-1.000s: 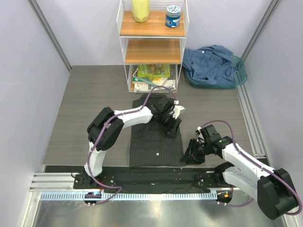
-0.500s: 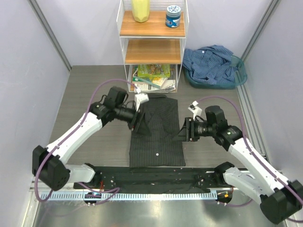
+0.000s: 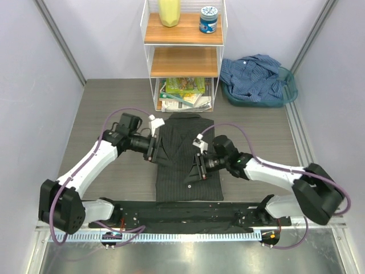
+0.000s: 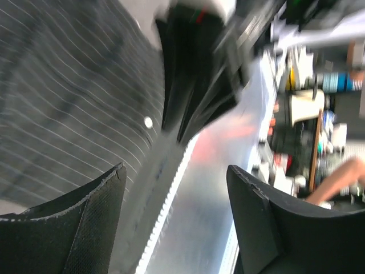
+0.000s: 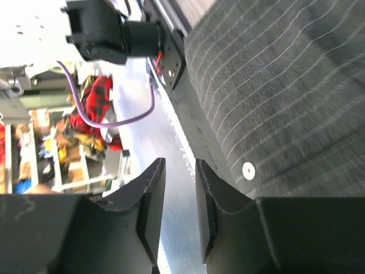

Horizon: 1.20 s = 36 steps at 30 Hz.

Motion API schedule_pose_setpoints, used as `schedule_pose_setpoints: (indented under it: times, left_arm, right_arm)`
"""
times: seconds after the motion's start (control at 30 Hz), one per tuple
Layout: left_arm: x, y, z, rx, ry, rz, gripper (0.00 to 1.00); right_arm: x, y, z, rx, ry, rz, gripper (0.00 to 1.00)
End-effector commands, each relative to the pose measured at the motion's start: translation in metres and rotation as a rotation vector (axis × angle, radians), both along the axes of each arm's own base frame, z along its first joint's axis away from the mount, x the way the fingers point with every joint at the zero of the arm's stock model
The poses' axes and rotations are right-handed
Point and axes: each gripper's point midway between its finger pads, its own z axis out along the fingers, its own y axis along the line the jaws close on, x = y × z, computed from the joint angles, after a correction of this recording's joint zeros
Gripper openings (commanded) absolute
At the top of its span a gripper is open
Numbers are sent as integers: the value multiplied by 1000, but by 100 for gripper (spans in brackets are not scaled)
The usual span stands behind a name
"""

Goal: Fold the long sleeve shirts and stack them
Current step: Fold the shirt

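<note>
The dark charcoal pinstriped button-up shirt (image 3: 174,181) lies folded flat at the middle of the table. At its ten o'clock edge, the left gripper (image 3: 153,149) has its jaws spread wide on nothing. The right gripper (image 3: 195,168), over the cloth just toward five o'clock of its middle, shows only a narrow empty gap. The crumpled blue shirt (image 3: 254,74) sits in a teal plastic basket (image 3: 288,91) at two o'clock.

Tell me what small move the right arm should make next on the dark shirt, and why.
Probably move the right gripper to the near hem of the dark shirt and grip it. The shirt lies flat, long and narrow, no sleeve sticking out, so a hem-to-collar fold seems due. The right gripper holds nothing; the left gripper is open at the left edge.
</note>
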Motion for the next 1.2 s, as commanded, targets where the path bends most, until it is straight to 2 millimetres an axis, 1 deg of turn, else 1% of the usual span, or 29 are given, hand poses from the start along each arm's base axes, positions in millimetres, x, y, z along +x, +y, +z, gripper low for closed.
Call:
schedule_pose_setpoints:
  times: [0.0,0.07,0.1,0.17,0.2,0.23,0.3,0.33,0.4,0.43,0.53,0.57,0.6,0.63,0.7,0.77,0.8,0.87,0.9,0.97,1.0,1.07,1.1,1.17]
  left_arm:
    - [28,6,26,-71,-80,107,73]
    - [41,15,23,-52,-87,171,72]
    - [43,17,23,-56,-62,198,72]
    - [53,22,24,-70,-65,244,73]
    - [54,24,26,-79,-67,254,72]
    - [56,25,27,-86,-64,268,72]
    - [54,27,30,-94,-87,267,73]
    - [53,28,31,-96,-97,265,72]
    - [49,28,31,-106,-96,250,72]
    - [45,28,29,-108,-99,246,72]
    - [36,29,31,-122,-106,231,73]
    - [35,29,33,-127,-114,227,73]
    - [35,29,33,-129,-117,227,73]
    - [35,29,34,-130,-120,229,73]
    - [36,29,35,-139,-118,234,73]
    - [42,30,35,-144,-119,250,73]
    - [44,30,36,-149,-103,262,73]
    - [49,34,39,-163,-105,281,73]
    - [50,35,40,-169,-105,286,73]
    - [53,39,41,-172,-109,298,73]
    - [55,42,40,-170,-107,312,73]
    - [57,47,37,-166,-93,328,73]
    - [60,53,33,-163,-77,355,73]
    - [60,56,33,-178,-66,358,73]
  right_arm:
    - [-9,11,-30,-7,71,43,33]
    - [-8,6,-54,-58,74,32,33]
    - [-9,3,-73,-124,113,32,33]
    - [-14,-1,-96,-191,167,61,31]
    - [-17,-5,-116,-236,232,58,31]
    - [-17,-7,-123,-240,269,56,31]
    - [-15,-2,-129,-234,292,55,29]
    - [-14,1,-127,-217,301,56,29]
    - [-8,10,-109,-152,263,66,29]
    - [-3,15,-89,-100,208,66,29]
    - [-3,25,-46,4,94,102,30]
    - [-5,29,-26,44,39,119,31]
    - [-12,37,-15,61,-1,155,31]
    - [-17,42,-11,70,-46,191,32]
    - [-29,54,-12,68,-58,244,32]
    - [-30,61,-24,56,-55,261,31]
    - [-30,65,-40,30,-13,267,31]
    - [-27,73,-51,27,20,264,31]
    - [-24,77,-68,2,53,261,31]
    - [-21,84,-78,-8,102,241,32]
    - [-22,83,-96,-37,157,235,33]
    - [-24,81,-106,-30,233,189,33]
    - [-26,80,-115,-39,265,176,33]
    - [-24,84,-110,1,272,173,34]
